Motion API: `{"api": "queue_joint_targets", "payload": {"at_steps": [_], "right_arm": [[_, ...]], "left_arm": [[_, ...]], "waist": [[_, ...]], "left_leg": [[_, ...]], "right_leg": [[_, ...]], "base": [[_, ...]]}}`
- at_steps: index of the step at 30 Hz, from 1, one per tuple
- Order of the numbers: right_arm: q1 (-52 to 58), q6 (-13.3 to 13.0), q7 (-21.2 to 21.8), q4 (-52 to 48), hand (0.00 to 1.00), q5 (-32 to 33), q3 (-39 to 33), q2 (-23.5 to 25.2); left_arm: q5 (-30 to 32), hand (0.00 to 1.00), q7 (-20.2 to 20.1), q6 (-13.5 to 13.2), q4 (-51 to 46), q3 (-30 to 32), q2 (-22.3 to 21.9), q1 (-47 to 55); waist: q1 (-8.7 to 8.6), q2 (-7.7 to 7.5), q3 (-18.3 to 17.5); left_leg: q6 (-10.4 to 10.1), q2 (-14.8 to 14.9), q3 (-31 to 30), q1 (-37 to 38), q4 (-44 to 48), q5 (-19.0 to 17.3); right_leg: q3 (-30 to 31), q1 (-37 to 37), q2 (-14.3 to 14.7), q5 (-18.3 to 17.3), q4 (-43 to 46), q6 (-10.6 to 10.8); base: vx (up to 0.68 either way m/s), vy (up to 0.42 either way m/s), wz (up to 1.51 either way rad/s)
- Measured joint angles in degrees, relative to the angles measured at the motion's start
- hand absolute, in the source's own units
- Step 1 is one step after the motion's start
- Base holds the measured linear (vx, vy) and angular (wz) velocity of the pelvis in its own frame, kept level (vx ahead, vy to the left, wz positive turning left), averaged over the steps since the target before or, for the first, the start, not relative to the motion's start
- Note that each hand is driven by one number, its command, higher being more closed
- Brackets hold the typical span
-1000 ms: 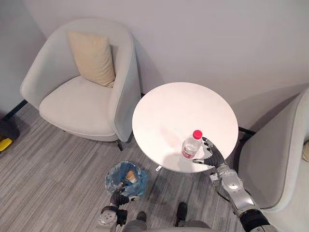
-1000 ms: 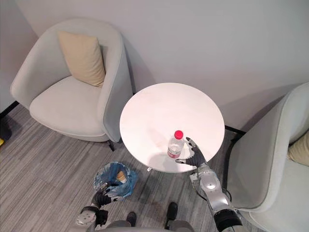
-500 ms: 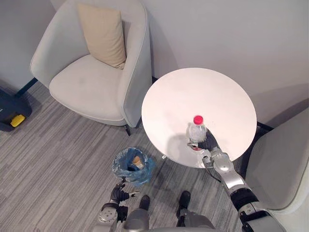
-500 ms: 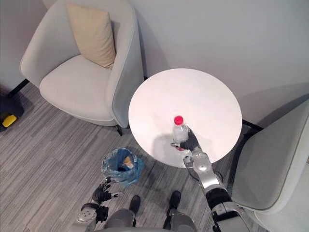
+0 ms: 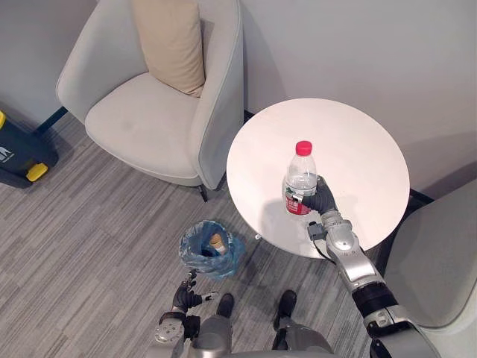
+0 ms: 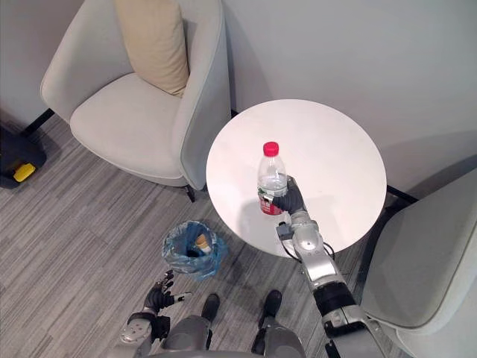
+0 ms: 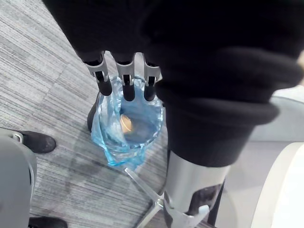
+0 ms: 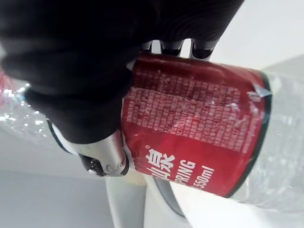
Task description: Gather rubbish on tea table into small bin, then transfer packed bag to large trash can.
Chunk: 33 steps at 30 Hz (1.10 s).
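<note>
Clerk: Entry one, the task's thing?

Checker: Plastic bottle (image 5: 301, 177), clear, with a red cap and red label. It stands upright over the tea table (image 5: 358, 149), toward the table's near edge. The right hand (image 5: 320, 200) is clenched round the label band, fingers (image 8: 205, 49) on one side and the thumb opposite. Gripping low on the body likely keeps the bottle upright for the carry. From above it is hard to tell whether the base is clear of the table top, though it looks raised.

Clerk: Entry two?

Checker: Small bin (image 5: 209, 248), lined with a blue bag, on the floor just beside the tea table on the robot's left. Its mouth faces up, and it sits near enough to the table for a short carry. It holds one tan piece (image 7: 126, 123), perhaps a paper cup.

Clerk: The other hand?

Checker: Left hand (image 5: 184, 298), low down, with the bin between it and the table. Its fingers (image 7: 124, 80) are straight and slack, holding nothing.

Clerk: Surroundings?

Checker: Armchair (image 5: 141, 112) with a cushion (image 5: 173, 45), left of the tea table and beyond it.

Clerk: Step in hand?

Checker: By judgement, the bottle goes from table to bin. The bag transfer is not yet begun.
</note>
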Motion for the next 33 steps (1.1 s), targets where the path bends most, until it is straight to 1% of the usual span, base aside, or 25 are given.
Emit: {"api": "queue_joint_targets", "payload": {"at_steps": [5, 7, 8, 12, 16, 18, 21, 25, 29, 31, 32, 33], "right_arm": [[6.68, -0.60, 1.15, -6.60, 1.00, -1.13, -0.05, 0.02], [8.74, -0.95, 1.41, -8.71, 1.00, -2.20, -0.04, 0.04], [9.63, -1.12, 1.46, -9.92, 1.00, -2.34, -0.03, 0.05], [12.92, -1.89, 1.67, -14.06, 1.00, -4.59, -0.04, 0.10], [16.38, -2.13, 2.40, -15.76, 1.00, -6.75, -0.17, 0.52], [17.69, -2.13, 2.53, -15.77, 1.00, -6.75, -0.16, 1.21], [19.21, -2.13, 2.67, -16.77, 1.00, -6.82, -0.09, 2.40], [20.83, -2.21, 2.68, -18.99, 1.00, -6.81, -0.14, 2.36], [21.57, -2.23, 2.66, -19.20, 1.00, -6.78, -0.03, 2.37], [21.63, -2.42, 2.44, -19.24, 1.00, -6.74, -0.06, 2.18], [21.64, -2.49, 2.21, -19.24, 1.00, -6.73, -0.09, 1.92], [21.64, -2.49, 2.13, -19.24, 1.00, -6.73, -0.01, 1.60]], "left_arm": [[0.08, 0.00, -0.03, -0.02, 0.48, -0.04, -0.71, -0.09], [0.27, 0.00, -0.02, -0.01, 1.23, -0.04, -0.70, -0.02], [0.45, 0.00, -0.02, -0.01, 1.37, -0.06, -0.70, 0.01], [0.49, 0.00, 0.00, -0.03, 2.57, -0.36, -0.68, -0.23], [0.62, 0.00, 0.03, -0.02, 3.56, -0.75, -0.68, -0.35], [0.62, 0.00, 0.05, -0.02, 3.89, -0.74, -0.64, -0.27], [0.65, 0.00, 0.04, -0.03, 4.90, -0.75, -0.60, -0.35], [0.66, 0.00, 0.05, -0.04, 5.58, -0.78, -0.57, -0.28], [0.66, 0.00, 0.06, -0.16, 6.19, -0.94, -0.56, -0.33], [0.62, 0.00, 0.10, -0.27, 6.99, -2.11, -0.59, -0.37], [0.62, 0.00, 0.08, -0.55, 7.41, -3.06, -0.71, -0.39], [0.58, 0.00, 0.09, -0.58, 7.53, -3.50, -0.80, -0.42]], "waist": [[-0.49, -0.10, -0.03], [-0.89, -0.11, -0.04], [-1.53, -0.16, -0.06], [-1.89, -0.26, -0.14], [-2.28, -0.62, -0.95], [-2.38, -0.86, -1.45], [-3.13, -1.16, -1.80], [-3.29, -1.01, -2.97], [-3.31, -0.86, -3.08], [-3.30, -0.50, -3.24], [-3.18, -0.03, -3.21], [-3.05, 0.44, -3.26]], "left_leg": [[0.08, 0.05, 1.18, 1.51, -0.19, -0.06], [0.15, 0.08, 1.78, 1.60, -0.28, -0.11], [0.17, 0.08, 1.85, 1.62, -0.26, -0.12], [0.17, 0.19, 2.67, 2.58, -0.41, -0.12], [0.16, 0.27, 2.66, 2.75, -0.95, -0.11], [0.16, 0.33, 2.66, 3.03, -1.06, -0.11], [0.16, 0.37, 2.76, 3.58, -1.06, -0.09], [0.16, 0.37, 2.79, 4.36, -1.29, -0.09], [0.10, 0.26, 1.68, 4.24, -0.40, -0.06], [0.09, -0.11, 0.08, 2.39, 1.38, -0.08], [0.08, -0.37, -1.07, 0.94, 2.81, -0.09], [0.15, -0.46, -0.73, -0.46, 3.85, -0.14]], "right_leg": [[1.28, 0.95, 0.02, 0.21, 0.00, 0.12], [1.87, 1.12, 0.03, 0.34, 0.00, 0.20], [1.94, 1.13, 0.03, 0.46, 0.00, 0.20], [3.10, 1.49, 0.15, 0.68, -0.01, 0.30], [3.11, 1.52, 0.21, 0.67, -0.02, 0.31], [3.12, 1.70, 0.25, 0.66, -0.02, 0.32], [3.21, 2.08, 0.25, 0.66, -0.02, 0.32], [3.18, 2.71, 0.24, 0.61, -0.03, 0.37], [1.77, 3.80, 0.16, 0.41, -0.02, 0.42], [0.02, 3.90, -0.12, -0.19, 0.00, 0.82], [-1.00, 3.90, -0.18, -0.61, 0.00, 1.11], [-1.66, 3.88, -0.23, -1.17, 0.00, 0.80]], "base": [[-0.02, 0.015, -0.12], [-0.06, 0.018, -0.14], [-0.07, 0.017, -0.07], [-0.04, 0.009, -0.13], [-0.03, 0.001, -0.01], [0.00, 0.000, 0.00], [0.00, 0.000, 0.00], [0.00, 0.000, 0.00], [-0.04, -0.005, 0.19], [-0.08, -0.018, 0.55], [-0.08, -0.014, 0.72], [-0.09, 0.000, 0.72]]}}
